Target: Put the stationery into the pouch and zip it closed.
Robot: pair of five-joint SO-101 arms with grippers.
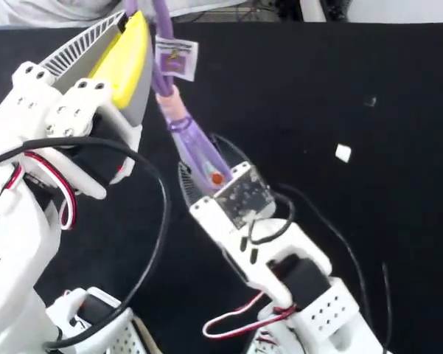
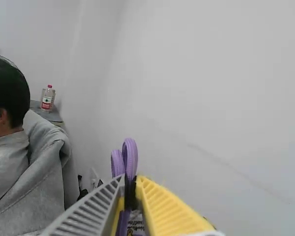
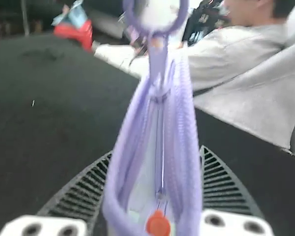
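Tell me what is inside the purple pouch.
The pouch is held between the left gripper and right gripper. Only a pale blur shows through its fabric; any stationery inside is covered.

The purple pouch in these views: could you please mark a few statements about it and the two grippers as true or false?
1. The pouch is stretched between the two grippers. True.
2. The left gripper is open and apart from the pouch. False: it is shut on the pouch's purple loop.
3. The zip pull is green. False: the zip pull is orange.
4. The right gripper holds the pouch at the end where the zip pull sits. True.
5. A small white piece lies on the black table, apart from the pouch. True.
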